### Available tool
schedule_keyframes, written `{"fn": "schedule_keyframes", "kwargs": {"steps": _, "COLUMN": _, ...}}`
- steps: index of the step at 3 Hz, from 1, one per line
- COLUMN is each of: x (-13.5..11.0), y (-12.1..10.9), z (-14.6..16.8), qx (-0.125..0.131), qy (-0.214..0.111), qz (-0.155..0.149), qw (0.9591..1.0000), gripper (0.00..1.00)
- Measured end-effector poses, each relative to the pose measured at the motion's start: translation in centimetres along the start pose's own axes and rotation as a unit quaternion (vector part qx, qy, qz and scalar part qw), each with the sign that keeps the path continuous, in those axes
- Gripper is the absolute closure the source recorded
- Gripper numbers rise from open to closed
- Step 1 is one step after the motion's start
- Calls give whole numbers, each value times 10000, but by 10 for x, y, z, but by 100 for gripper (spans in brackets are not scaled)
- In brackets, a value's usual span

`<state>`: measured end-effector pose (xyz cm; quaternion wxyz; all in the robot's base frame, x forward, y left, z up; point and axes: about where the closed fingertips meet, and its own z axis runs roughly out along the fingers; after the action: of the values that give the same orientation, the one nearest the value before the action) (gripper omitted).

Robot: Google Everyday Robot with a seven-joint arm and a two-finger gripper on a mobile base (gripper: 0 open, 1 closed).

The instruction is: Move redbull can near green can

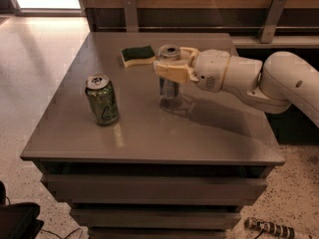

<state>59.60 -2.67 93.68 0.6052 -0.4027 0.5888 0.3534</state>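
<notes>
The redbull can, slim and silver with blue patches, stands upright near the middle of the grey table. My gripper reaches in from the right and is shut on its upper part, the cream fingers hiding the middle of the can. The green can, wider with pale swirls and a silver top, stands upright at the left front of the table, about a hand's width left of the redbull can.
A green-and-yellow sponge lies at the back of the table, just behind and left of the gripper. My white arm spans the right side. A wooden wall with metal brackets runs behind. A dark object sits on the floor at the lower left.
</notes>
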Motion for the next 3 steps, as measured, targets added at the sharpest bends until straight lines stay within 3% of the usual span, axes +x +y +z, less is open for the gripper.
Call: {"fn": "schedule_keyframes", "kwargs": {"steps": 3, "x": 12, "y": 63, "z": 26, "qx": -446, "qy": 164, "qz": 115, "qw": 9988, "gripper": 100}}
